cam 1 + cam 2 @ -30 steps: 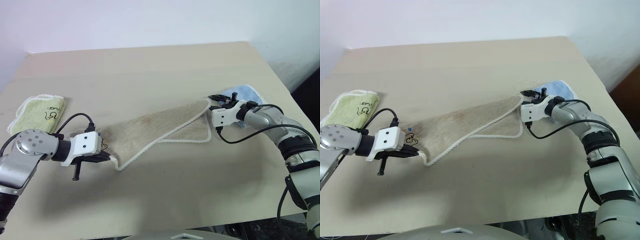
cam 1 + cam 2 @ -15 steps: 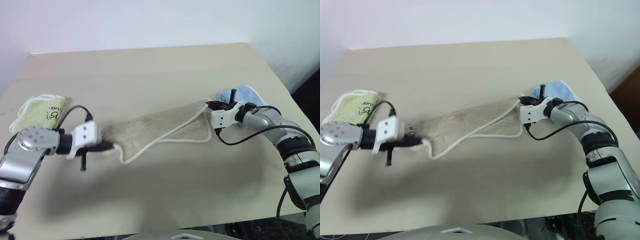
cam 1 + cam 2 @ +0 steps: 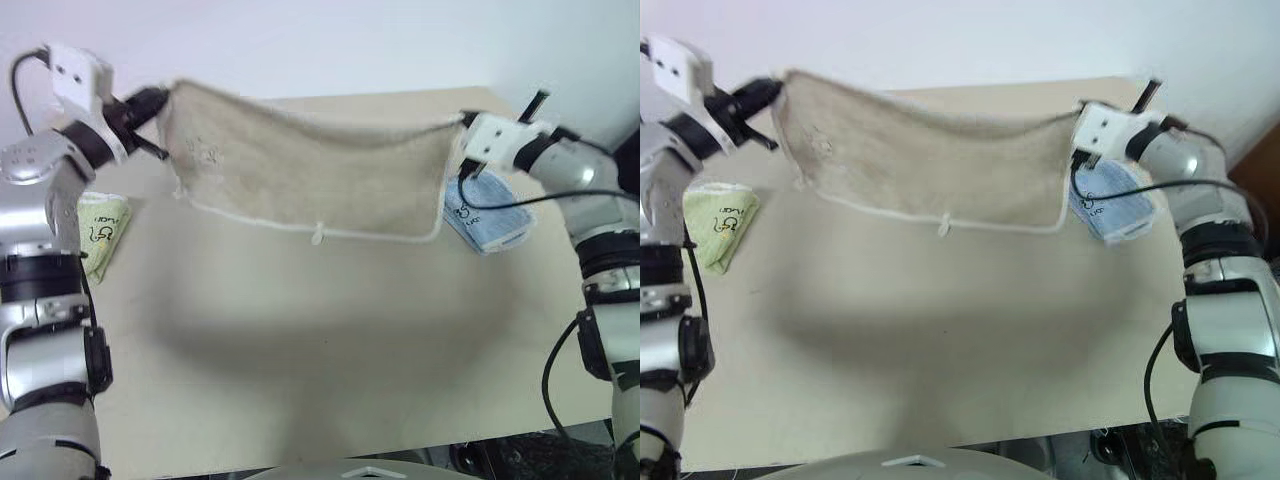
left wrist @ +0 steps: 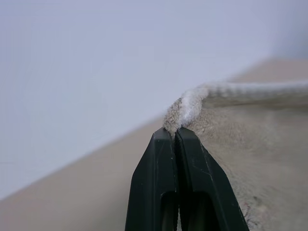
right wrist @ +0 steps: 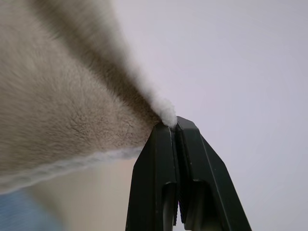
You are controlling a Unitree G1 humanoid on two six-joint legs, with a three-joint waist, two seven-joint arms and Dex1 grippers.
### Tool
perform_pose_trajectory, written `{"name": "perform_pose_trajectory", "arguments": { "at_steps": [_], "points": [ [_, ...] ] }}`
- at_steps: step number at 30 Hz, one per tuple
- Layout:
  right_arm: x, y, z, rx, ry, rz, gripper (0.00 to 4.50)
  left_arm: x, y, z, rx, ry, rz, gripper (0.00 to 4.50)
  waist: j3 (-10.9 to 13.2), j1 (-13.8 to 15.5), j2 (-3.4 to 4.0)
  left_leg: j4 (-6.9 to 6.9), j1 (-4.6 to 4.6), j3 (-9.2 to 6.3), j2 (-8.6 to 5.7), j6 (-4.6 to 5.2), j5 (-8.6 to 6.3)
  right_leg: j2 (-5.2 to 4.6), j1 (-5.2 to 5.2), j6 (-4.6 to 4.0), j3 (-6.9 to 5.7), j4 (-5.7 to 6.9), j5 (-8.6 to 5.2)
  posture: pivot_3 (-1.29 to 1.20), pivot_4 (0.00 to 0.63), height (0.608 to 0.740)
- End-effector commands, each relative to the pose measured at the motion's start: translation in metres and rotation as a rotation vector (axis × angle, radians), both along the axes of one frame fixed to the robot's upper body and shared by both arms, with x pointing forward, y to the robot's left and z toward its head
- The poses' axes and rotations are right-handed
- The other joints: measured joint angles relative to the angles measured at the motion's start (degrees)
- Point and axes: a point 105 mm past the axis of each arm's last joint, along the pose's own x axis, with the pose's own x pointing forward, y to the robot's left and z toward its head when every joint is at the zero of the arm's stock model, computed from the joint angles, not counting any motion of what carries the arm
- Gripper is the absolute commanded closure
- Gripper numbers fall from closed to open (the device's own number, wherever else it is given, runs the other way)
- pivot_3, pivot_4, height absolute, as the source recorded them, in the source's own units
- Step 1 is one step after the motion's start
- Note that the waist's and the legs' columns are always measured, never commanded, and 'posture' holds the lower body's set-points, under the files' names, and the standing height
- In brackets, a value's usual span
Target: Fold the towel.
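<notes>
Towel [image 3: 310, 175]: beige terry cloth with a white corded edge, held in the air above the surface [image 3: 330, 340], stretched between the 2 grippers. Top edge sags slightly in the middle; lower edge hangs free, with 1 small white tag at its middle.
Left gripper [image 4: 177, 131]: raised at the towel's left top corner. Its 2 black fingers [image 4: 154, 183] are pressed together on the corded corner, which pokes out past the tips.
Right gripper [image 5: 174, 124]: raised at the towel's right top corner. Its 2 fingers [image 5: 154, 178] are clamped on the white corner, the cloth hanging away to one side.
Green cloth [image 3: 100, 228]: small, with dark lettering, lying on the surface at its left side, below the left arm, apart from the towel.
Blue cloth [image 3: 485, 215]: small, light blue, lying on the surface at its right side, partly behind the towel's lower right corner and under the right gripper.
Surface: pale tan top, showing the towel's soft shadow beneath it.
Wall [image 3: 330, 45]: plain white, behind the surface.
</notes>
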Motion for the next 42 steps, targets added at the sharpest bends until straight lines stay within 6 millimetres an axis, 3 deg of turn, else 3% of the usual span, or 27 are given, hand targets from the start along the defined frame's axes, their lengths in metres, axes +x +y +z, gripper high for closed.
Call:
{"name": "perform_pose_trajectory", "arguments": {
  "at_steps": [1, 3, 5, 11, 15, 17, 20, 25, 29, 33, 36, 42],
  "points": [
    [-0.012, -0.017, 0.033, 0.081, -0.050, -0.005, 4.47, -0.012, 0.026, 0.020, -0.011, -0.075, 0.054, 4.50, 0.00, 0.00, 0.00, 0.00, -0.01, 0.01, 0.00, -0.01, 0.00, 0.00, 0.00, 0.00, 0.00, -0.02, 0.00, 0.00, 0.150, 0.728],
    [-0.018, -0.018, 0.038, 0.113, -0.038, 0.027, 4.47, -0.017, 0.031, 0.017, -0.005, -0.062, 0.030, 4.50, 0.00, 0.01, 0.00, 0.00, -0.09, 0.03, -0.02, -0.01, 0.00, 0.00, -0.01, 0.00, 0.02, -0.10, 0.00, 0.00, 0.150, 0.728],
    [-0.029, -0.014, 0.030, 0.129, 0.040, 0.097, 4.47, -0.029, 0.029, 0.005, 0.027, -0.011, -0.045, 4.50, 0.00, 0.06, 0.00, 0.01, -0.14, 0.04, -0.03, -0.02, 0.01, -0.01, -0.03, 0.00, 0.03, -0.14, 0.00, 0.00, 0.150, 0.728],
    [-0.070, 0.003, -0.036, 0.097, 0.401, 0.269, 4.47, -0.071, 0.022, -0.052, 0.142, 0.202, -0.260, 4.50, 0.01, 0.19, 0.02, -0.01, -0.24, 0.04, -0.01, 0.28, -0.18, -0.04, 0.00, 0.00, 0.03, -0.47, 0.00, 0.00, 0.150, 0.728],
    [-0.110, 0.011, -0.087, 0.061, 0.720, 0.346, 4.47, -0.100, 0.025, -0.098, 0.260, 0.425, -0.329, 4.50, 0.01, 0.48, 0.03, 0.01, -0.24, 0.03, -0.01, 0.35, -0.24, -0.11, -0.03, 0.00, 0.02, -0.58, 0.00, 0.00, 0.150, 0.728],
    [-0.120, 0.012, -0.098, 0.063, 0.797, 0.358, 4.47, -0.109, 0.028, -0.111, 0.288, 0.493, -0.330, 4.50, 0.01, 0.49, 0.04, 0.00, -0.18, 0.03, 0.00, 0.34, -0.25, -0.13, 0.01, -0.01, 0.02, -0.57, 0.00, 0.00, 0.150, 0.728],
    [-0.122, 0.012, -0.099, 0.080, 0.827, 0.360, 4.47, -0.112, 0.037, -0.115, 0.304, 0.530, -0.296, 4.50, 0.01, 0.50, 0.03, 0.06, -0.16, 0.04, 0.00, 0.17, -0.28, -0.16, 0.04, -0.07, 0.03, -0.59, -0.04, 0.00, 0.150, 0.728],
    [-0.107, 0.017, -0.091, 0.088, 0.765, 0.346, 4.47, -0.101, 0.045, -0.119, 0.352, 0.507, -0.212, 4.50, 0.00, 0.48, 0.05, 0.08, -0.07, 0.04, 0.08, 0.08, -0.26, -0.09, 0.05, -0.16, 0.03, -0.54, -0.09, 0.00, 0.150, 0.728],
    [-0.066, 0.019, -0.086, 0.081, 0.623, 0.243, 4.47, -0.066, 0.062, -0.124, 0.440, 0.447, 0.000, 4.50, -0.01, 0.51, 0.05, 0.08, -0.10, 0.05, 0.08, 0.08, -0.17, -0.05, 0.02, 0.00, 0.01, -0.54, 0.02, 0.00, 0.150, 0.728],
    [-0.034, 0.022, -0.091, 0.058, 0.559, 0.162, 4.47, -0.049, 0.070, -0.137, 0.524, 0.443, 0.082, 4.50, -0.02, 0.28, 0.04, 0.01, -0.15, 0.07, 0.03, 0.14, -0.14, -0.05, -0.08, -0.01, 0.02, -0.50, 0.04, 0.00, 0.150, 0.728],
    [-0.008, 0.028, -0.095, -0.025, 0.490, 0.102, 4.47, -0.033, 0.066, -0.143, 0.574, 0.431, 0.113, 4.50, -0.01, 0.22, 0.04, -0.02, -0.26, 0.08, -0.03, 0.15, -0.13, -0.08, -0.23, -0.01, 0.02, -0.42, 0.04, 0.00, 0.150, 0.728],
    [0.014, 0.036, -0.096, -0.111, 0.393, 0.063, 4.47, -0.014, 0.058, -0.147, 0.620, 0.395, 0.140, 4.50, -0.02, 0.32, 0.04, -0.05, -0.58, 0.10, -0.13, -0.14, 0.04, -0.13, -0.56, -0.03, 0.04, -0.15, 0.02, 0.00, 0.150, 0.728]
  ]
}}
